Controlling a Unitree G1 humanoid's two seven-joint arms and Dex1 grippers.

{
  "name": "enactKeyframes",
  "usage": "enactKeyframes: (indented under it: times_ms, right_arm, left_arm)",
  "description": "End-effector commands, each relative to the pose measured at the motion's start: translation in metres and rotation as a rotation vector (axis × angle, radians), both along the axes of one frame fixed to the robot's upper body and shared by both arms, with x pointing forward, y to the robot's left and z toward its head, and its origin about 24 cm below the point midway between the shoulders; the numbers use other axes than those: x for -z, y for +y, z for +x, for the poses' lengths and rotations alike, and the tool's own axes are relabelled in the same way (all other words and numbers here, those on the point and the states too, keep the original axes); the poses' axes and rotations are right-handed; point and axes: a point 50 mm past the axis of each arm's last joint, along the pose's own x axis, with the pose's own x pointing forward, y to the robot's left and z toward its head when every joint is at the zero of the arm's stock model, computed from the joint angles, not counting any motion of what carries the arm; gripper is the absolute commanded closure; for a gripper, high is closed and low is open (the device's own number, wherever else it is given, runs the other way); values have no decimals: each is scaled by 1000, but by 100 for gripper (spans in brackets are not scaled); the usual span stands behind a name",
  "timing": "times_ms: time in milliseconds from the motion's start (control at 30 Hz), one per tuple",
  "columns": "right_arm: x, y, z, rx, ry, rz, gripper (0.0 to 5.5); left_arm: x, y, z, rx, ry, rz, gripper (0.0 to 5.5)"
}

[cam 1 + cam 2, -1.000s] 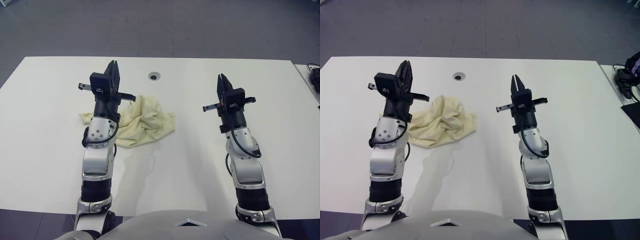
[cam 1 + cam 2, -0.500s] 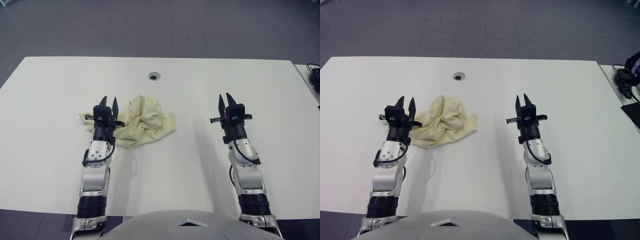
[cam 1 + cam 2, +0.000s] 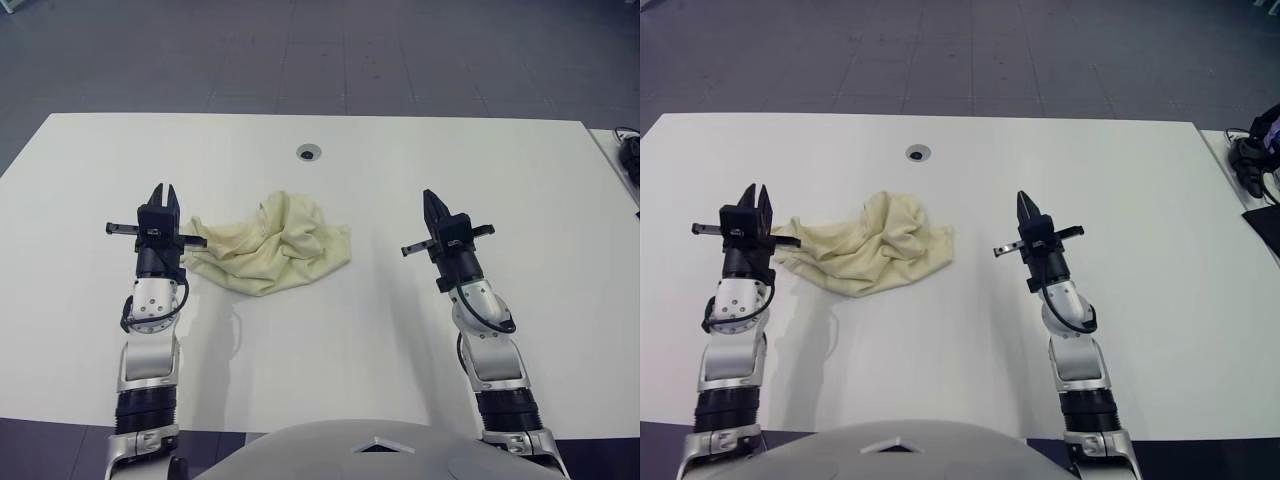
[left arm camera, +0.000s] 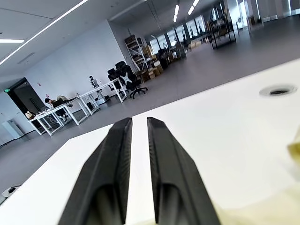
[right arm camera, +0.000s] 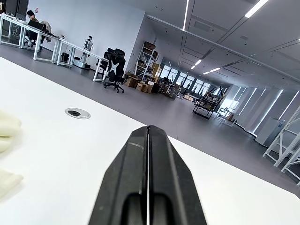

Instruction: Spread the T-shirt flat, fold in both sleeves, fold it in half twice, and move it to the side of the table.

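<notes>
Left eye view: pale yellow T-shirt [image 3: 275, 245] lies crumpled in a heap on the white desk [image 3: 400, 330], left of centre. One corner is drawn out to a point toward 9 o'clock. Left tool [image 3: 160, 192] sits just beside that corner, shirt at its 3 o'clock. Right tool [image 3: 431, 199] is well apart, shirt at its 9 o'clock.

Left wrist view: fingers [image 4: 112, 159] a narrow slit apart, nothing between them; cloth close alongside.

Right wrist view: fingers [image 5: 164, 178] pressed together, empty; cloth folds farther off.
</notes>
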Motion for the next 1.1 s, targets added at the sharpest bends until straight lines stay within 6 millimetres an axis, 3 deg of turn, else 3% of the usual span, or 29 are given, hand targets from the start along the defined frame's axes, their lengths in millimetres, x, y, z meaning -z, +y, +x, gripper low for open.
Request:
enactKeyframes:
  times_ms: [33,267,433,533,733,933,1100]
  right_arm:
    - [-17,-1,3,-11,24,-28,486]
    - [-45,-4,5,-259,198,-50,374]
    - [-62,-12,2,-411,339,-108,298]
    - [-70,-15,3,-477,402,-157,248]
    - [-68,-19,20,-533,501,-262,149]
    - [-51,-15,60,-699,627,-275,57]
    - [-49,-10,85,-807,724,-336,133]
  left_arm:
    - [30,-1,16,121,240,97,413]
    - [66,-36,25,556,517,238,301]
    - [65,-85,21,974,475,374,232]
    - [57,-107,26,1101,403,421,188]
    - [42,-123,35,1183,278,481,98]
    - [18,-131,41,1227,44,563,11]
    - [13,-138,50,1216,1,592,10]
